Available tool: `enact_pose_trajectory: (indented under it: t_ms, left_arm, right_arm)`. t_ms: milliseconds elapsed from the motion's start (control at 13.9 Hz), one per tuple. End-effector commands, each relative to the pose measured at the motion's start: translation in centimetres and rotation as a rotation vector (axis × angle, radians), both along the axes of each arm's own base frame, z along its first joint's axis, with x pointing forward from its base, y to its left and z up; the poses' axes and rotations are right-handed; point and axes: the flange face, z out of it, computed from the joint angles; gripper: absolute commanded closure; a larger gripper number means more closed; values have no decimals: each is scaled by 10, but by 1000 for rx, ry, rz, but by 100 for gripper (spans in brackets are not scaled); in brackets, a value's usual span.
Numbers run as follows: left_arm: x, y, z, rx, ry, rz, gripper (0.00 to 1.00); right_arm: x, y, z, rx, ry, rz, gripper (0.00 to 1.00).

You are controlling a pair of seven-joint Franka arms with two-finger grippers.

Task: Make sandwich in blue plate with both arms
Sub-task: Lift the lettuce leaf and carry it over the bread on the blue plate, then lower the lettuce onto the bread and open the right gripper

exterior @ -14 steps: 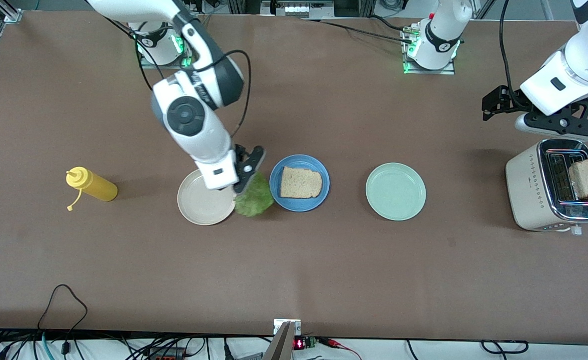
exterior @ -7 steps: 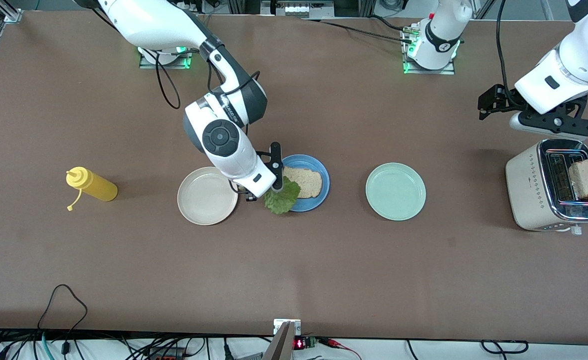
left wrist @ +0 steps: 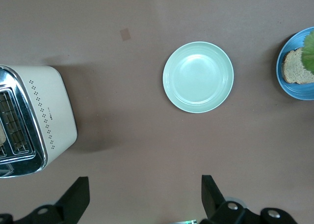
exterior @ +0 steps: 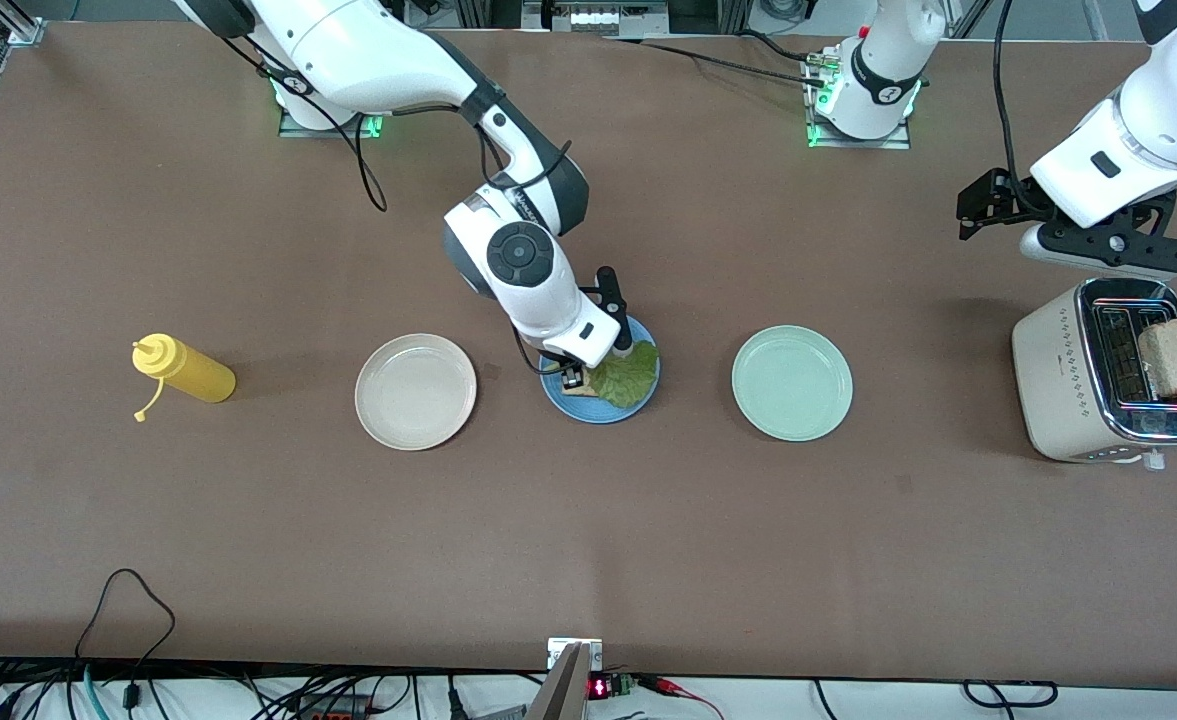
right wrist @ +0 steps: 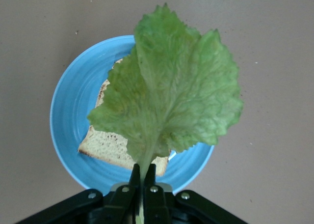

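Brown table (exterior: 648, 520). Right gripper (right wrist: 142, 177) pinching lettuce (right wrist: 171, 91) over bread (right wrist: 110, 145) on blue plate (right wrist: 68, 111); left gripper (left wrist: 142, 199) spread wide, waiting above toaster (exterior: 1098, 375).

Bread slice (right wrist: 110, 148): mostly covered by the lettuce leaf (right wrist: 169, 94)
Blue plate (exterior: 648, 390): largely hidden under the right arm's wrist in the front view
Toaster (left wrist: 34, 118): cut by the left wrist view's edge
Blue plate, left wrist view: cropped at the edge

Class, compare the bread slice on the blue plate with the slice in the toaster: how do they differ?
The bread slice on the blue plate lies flat; the slice in the toaster stands on edge in a slot. The plate slice is partly covered by the lettuce leaf; the toaster slice is uncovered. Both are light with brown crusts.
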Motion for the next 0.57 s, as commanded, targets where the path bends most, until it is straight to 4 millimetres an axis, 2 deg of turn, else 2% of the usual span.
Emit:
enact_pose_trajectory:
  t_ms: [0,216,503]
  left_arm:
    - [2,-2,4,-13,2,4,0]
    - [2,-2,4,-13,2,4,0]
    - [2,-2,4,-13,2,4,0]
  right_arm:
    - [9,0,-16,-7,-6,-9,100]
    - [7,-1,-32,-36,-6,8,100]
    - [-4,11,-38,-47,-4,34,100]
